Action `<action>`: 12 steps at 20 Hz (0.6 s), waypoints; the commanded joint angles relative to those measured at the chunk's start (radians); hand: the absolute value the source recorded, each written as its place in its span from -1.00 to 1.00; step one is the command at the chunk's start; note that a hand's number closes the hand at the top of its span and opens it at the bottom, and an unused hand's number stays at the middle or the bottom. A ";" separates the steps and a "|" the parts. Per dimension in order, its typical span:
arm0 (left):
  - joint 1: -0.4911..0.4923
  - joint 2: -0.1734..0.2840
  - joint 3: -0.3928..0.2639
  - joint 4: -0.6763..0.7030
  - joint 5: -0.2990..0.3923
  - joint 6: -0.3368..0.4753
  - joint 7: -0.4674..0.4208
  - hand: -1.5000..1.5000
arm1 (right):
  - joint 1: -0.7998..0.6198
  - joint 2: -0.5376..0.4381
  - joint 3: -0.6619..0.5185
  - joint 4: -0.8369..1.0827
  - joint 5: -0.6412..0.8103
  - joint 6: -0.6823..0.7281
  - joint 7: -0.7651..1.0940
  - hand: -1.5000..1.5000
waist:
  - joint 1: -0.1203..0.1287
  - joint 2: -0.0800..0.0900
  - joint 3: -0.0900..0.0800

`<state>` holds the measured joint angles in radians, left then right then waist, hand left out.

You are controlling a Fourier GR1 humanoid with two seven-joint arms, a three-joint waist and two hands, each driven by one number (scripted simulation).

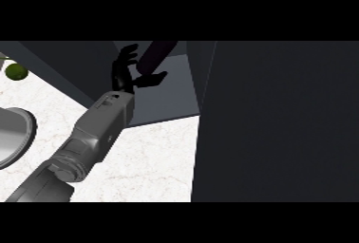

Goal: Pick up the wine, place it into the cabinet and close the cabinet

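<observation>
The wine bottle [158,51] shows as a dark, tilted shape inside the open cabinet [165,102], leaning toward the upper right. My left hand [127,71] reaches into the cabinet just left of the bottle. Its fingers [123,58] point up and are spread, and a gap separates them from the bottle's upper part. The thumb [153,78] sticks out to the right, under the bottle's lower end. Whether the hand touches the bottle there is hard to tell. The cabinet door [280,123] stands open as a large dark panel filling the right side. My right hand shows nowhere.
A metal sink basin [13,135] sits at the left edge of the white marble counter [147,161]. A green round fruit [15,71] lies at the upper left. The cabinet's dark side wall [67,66] runs along the left of the opening.
</observation>
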<state>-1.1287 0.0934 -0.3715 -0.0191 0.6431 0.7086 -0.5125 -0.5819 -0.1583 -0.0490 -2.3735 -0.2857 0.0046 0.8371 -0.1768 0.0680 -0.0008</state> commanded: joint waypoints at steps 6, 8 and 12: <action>0.045 0.074 -0.005 0.018 -0.009 -0.071 -0.004 -1.00 | 0.004 0.002 0.011 -0.032 -0.003 -0.009 0.018 -1.00 | 0.013 0.003 -0.005; 0.000 0.048 -0.006 0.018 -0.011 -0.041 0.010 -1.00 | 0.002 0.004 0.010 -0.005 0.002 -0.001 -0.002 -1.00 | 0.014 0.005 -0.004; 0.007 0.087 -0.036 0.018 -0.042 -0.106 -0.010 -1.00 | 0.010 0.009 0.009 -0.042 -0.010 -0.020 0.024 -1.00 | 0.020 -0.011 -0.003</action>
<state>-1.1330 0.0904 -0.3693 -0.0239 0.6433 0.6618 -0.5159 -0.5822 -0.1518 -0.0398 -2.3736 -0.2857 -0.0032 0.8410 -0.1699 0.0692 -0.0068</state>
